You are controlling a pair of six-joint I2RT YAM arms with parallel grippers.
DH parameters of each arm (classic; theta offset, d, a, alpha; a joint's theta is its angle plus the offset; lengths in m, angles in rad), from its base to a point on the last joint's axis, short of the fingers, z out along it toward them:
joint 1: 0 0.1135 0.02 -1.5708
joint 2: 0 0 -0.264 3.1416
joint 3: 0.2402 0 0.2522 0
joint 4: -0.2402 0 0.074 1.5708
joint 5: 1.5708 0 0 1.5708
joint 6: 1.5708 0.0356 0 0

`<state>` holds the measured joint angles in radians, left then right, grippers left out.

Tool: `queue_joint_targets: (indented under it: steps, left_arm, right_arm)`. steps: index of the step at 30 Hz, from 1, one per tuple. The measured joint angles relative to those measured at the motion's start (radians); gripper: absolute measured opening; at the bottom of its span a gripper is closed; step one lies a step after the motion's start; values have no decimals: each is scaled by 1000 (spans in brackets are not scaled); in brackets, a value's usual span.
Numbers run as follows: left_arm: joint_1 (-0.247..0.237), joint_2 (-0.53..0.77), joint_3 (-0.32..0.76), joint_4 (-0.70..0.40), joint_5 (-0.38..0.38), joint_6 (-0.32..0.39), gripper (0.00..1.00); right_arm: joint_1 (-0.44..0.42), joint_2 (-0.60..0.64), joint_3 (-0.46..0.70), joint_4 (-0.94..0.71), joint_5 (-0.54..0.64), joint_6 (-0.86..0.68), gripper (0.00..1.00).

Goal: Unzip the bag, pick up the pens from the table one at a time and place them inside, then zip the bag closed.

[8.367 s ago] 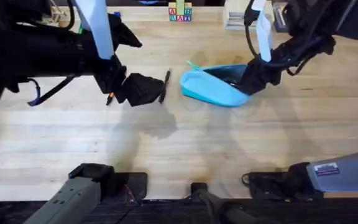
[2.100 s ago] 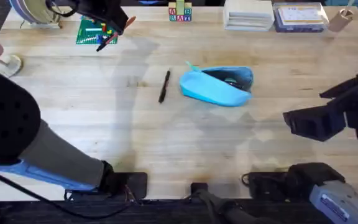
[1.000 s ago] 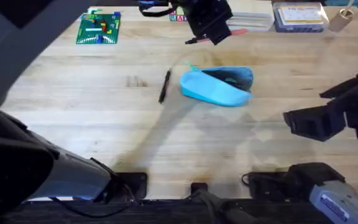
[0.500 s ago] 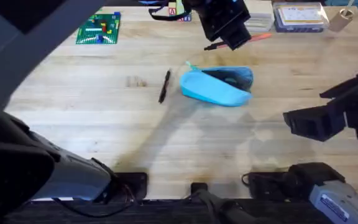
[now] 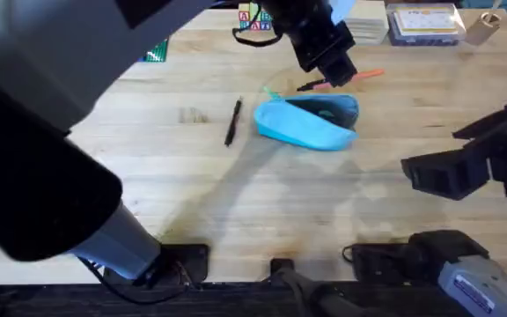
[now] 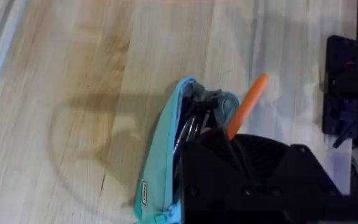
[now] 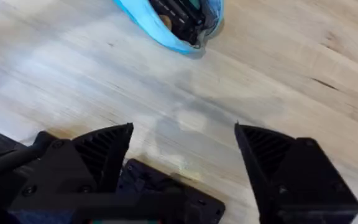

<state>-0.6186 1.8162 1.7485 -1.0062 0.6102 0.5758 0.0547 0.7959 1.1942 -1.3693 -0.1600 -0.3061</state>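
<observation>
The left gripper (image 5: 326, 75) is hanging just above the bag (image 5: 304, 123), clenched on the orange pen (image 5: 352, 79), whose free end is pointing toward three o'clock. The bag is lying unzipped on the table (image 5: 236, 194) a little past centre toward one o'clock, with the black pen (image 5: 232, 121) resting just beside it at nine o'clock. The right gripper (image 7: 182, 152), fingers released and spread wide, is holding off well apart from the bag at about four o'clock.
</observation>
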Motion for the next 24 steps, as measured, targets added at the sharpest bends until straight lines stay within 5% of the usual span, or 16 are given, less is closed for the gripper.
queue_joint_targets:
  steps: [24]
  left_arm:
    - [0,133,0,4,7,0,42]
  right_arm:
    - [0,0,0,0,0,0,998]
